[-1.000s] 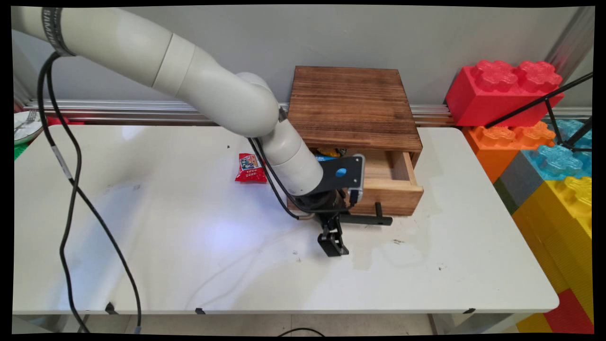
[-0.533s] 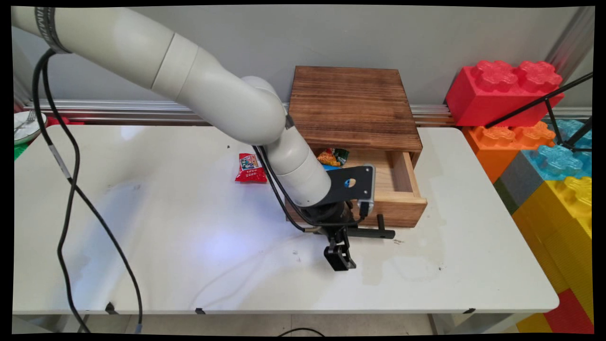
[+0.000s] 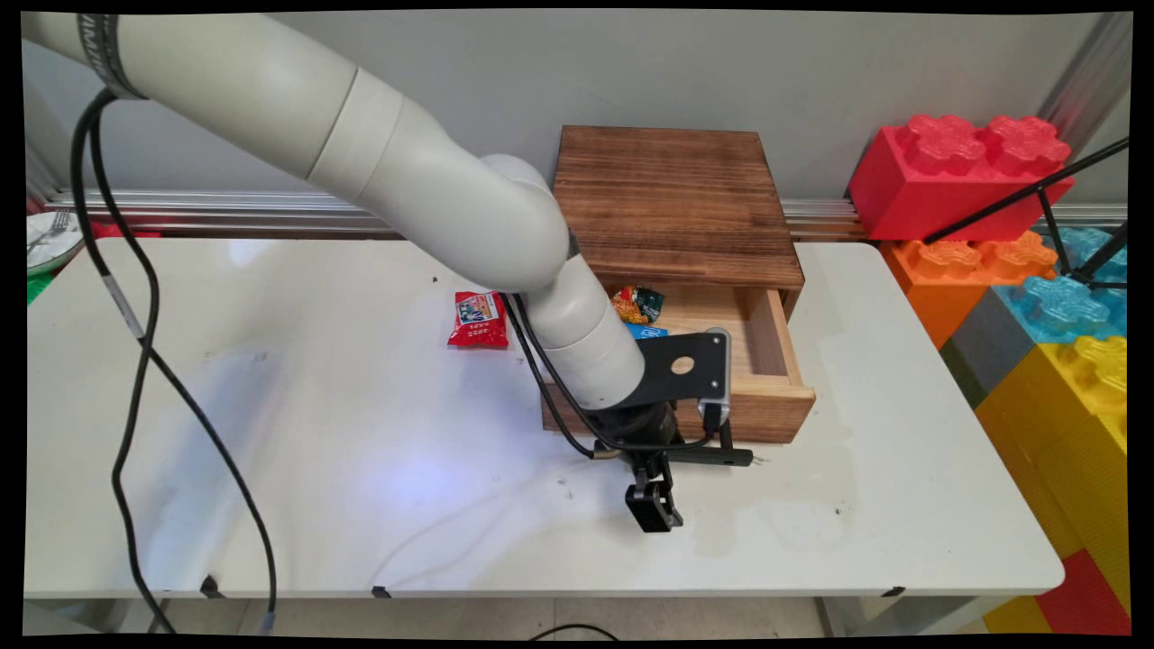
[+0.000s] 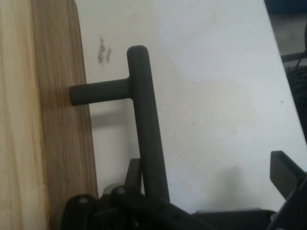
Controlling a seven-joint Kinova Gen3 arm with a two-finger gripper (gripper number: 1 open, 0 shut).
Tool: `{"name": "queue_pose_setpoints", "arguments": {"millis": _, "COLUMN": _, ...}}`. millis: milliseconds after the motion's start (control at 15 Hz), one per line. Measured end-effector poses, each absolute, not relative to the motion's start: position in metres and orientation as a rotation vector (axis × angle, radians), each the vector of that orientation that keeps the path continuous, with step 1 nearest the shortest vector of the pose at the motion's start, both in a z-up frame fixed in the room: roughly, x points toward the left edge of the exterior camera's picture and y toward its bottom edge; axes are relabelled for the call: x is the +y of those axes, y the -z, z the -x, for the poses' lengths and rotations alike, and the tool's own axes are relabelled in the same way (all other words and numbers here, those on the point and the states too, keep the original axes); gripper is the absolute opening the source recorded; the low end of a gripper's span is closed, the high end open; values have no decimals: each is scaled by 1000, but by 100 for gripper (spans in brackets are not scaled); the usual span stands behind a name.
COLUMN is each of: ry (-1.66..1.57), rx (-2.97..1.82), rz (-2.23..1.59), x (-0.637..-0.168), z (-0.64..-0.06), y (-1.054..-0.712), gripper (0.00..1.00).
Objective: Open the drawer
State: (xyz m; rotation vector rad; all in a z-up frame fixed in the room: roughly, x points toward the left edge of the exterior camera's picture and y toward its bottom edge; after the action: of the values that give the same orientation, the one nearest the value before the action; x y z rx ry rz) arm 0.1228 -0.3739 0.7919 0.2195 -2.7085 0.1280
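A dark wooden box (image 3: 676, 203) stands at the table's back, its light wooden drawer (image 3: 766, 397) pulled out toward the near side. The drawer's black bar handle (image 3: 726, 457) (image 4: 144, 115) juts from the drawer front (image 4: 62, 143). My gripper (image 3: 651, 485) (image 4: 206, 184) is open and straddles the bar's left end. One finger (image 3: 654, 512) (image 4: 285, 175) shows on the near side of the bar, and the other on the drawer side. Inside the drawer lie an orange and green packet (image 3: 637, 304) and a blue packet (image 3: 647, 332).
A red snack packet (image 3: 478, 320) lies on the table (image 3: 270, 433) left of the box. Big toy bricks (image 3: 1037, 270) are stacked past the table's right edge, with a black stand's legs (image 3: 1037, 194) over them. A plate with a fork (image 3: 45, 239) sits at the far left. Black cables (image 3: 135, 361) hang from the arm.
The gripper has moved toward the near side with the handle, and the drawer has slid further out of the box. The packets inside have come into view.
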Motion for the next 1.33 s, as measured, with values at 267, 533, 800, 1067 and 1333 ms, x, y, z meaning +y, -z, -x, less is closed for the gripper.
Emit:
{"name": "queue_pose_setpoints", "arguments": {"millis": 267, "ry": -119, "rx": -2725, "rz": -234, "x": -371, "z": -119, "y": -791, "gripper": 100}}
{"name": "queue_pose_setpoints", "arguments": {"millis": 533, "ry": -104, "rx": -2736, "rz": -242, "x": -365, "z": -117, "y": -790, "gripper": 100}}
{"name": "queue_pose_setpoints", "arguments": {"millis": 800, "ry": -84, "rx": -2740, "rz": -236, "x": -355, "z": -114, "y": -791, "gripper": 100}}
{"name": "queue_pose_setpoints", "arguments": {"millis": 1067, "ry": -65, "rx": -2741, "rz": -228, "x": -344, "z": -112, "y": -793, "gripper": 100}}
{"name": "queue_pose_setpoints", "arguments": {"millis": 1333, "ry": -45, "rx": -2738, "rz": -217, "x": -332, "z": -111, "y": -795, "gripper": 100}}
